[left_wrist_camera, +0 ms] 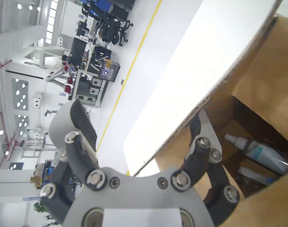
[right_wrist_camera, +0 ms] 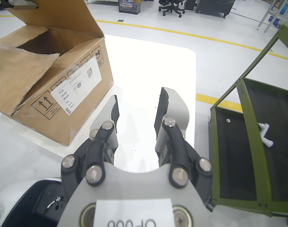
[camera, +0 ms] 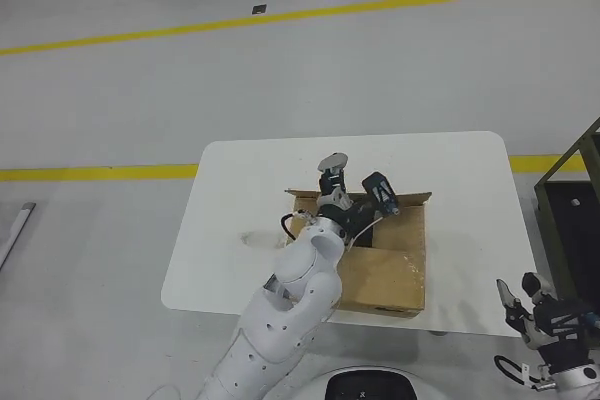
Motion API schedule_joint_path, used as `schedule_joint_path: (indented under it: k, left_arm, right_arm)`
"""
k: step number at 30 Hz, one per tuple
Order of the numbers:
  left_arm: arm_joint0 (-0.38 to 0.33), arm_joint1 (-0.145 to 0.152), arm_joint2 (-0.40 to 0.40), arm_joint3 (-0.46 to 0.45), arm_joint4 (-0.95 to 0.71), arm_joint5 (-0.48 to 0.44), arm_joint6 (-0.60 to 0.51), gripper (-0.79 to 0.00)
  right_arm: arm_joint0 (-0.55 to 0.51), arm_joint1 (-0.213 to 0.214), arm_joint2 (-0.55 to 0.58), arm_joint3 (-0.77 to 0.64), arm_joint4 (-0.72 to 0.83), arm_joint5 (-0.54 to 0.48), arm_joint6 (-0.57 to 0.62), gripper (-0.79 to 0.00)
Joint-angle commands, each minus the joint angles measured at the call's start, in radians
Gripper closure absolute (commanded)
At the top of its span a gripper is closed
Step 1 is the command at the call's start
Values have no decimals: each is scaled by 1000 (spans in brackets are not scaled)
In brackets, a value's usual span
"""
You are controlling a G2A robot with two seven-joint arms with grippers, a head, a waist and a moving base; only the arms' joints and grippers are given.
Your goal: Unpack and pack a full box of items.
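on the floor at the far left a pale bar (camera: 9,240) lies alone, and a yellow line (camera: 80,173) runs behind the white table (camera: 460,170). mid-table sits the box (camera: 380,280), brown card, open at the top. its near flap (right_wrist_camera: 18,72), torn along one edge, slopes down over part of the opening, and its far flap (right_wrist_camera: 58,8) stands up. the left arm lies across the box and its left gripper (camera: 356,175) is at that far flap's top edge. the jaws are wide and straddle the card: one finger (left_wrist_camera: 74,119) is on the outer side over the table, the other finger (left_wrist_camera: 198,140) is on the inner side, down in the box. whether either pad presses the card, i cannot tell. inside, deep in a corner, a white bottle (left_wrist_camera: 259,152) with a pale blue label lies on its side, and a second bottle (left_wrist_camera: 255,176) lies just beside it. the box side towards the right arm bears a white label (right_wrist_camera: 77,88) and arrow marks. further right, off the table's near right corner, the right gripper (camera: 517,295) hangs with jaws part open and nothing between them. at the far right stands a green cart (camera: 580,220), with a small white part (right_wrist_camera: 265,134) on its dark shelf.
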Motion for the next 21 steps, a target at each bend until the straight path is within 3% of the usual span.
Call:
schedule_joint_path:
  k: [1,6,10,11,12,13,21]
  left_arm:
    - [-53,-10,20,59,18,0,20,-785]
    - [-174,-38,65,215,43,0,43,-785]
    - [-242,-70,102,324,17,66,71,-785]
    - [-254,-78,113,353,13,75,71,-785]
    - [-268,-86,123,380,10,82,72,-785]
    - [-279,-93,135,406,6,85,74,-785]
    - [-344,-149,203,571,6,114,79,-785]
  right_arm:
    - [0,0,-2,-3,-2,-1,1,-382]
    - [-1,0,-1,-5,1,1,0,-403]
    - [-2,-1,0,-7,2,3,0,-400]
    - [-3,-1,0,-9,3,2,2,-434]
    - [-4,-1,-2,-11,8,-7,4,-533]
    - [-6,0,0,-14,15,-13,7,-767]
    - [-2,2,22,-15,38,-40,30,-785]
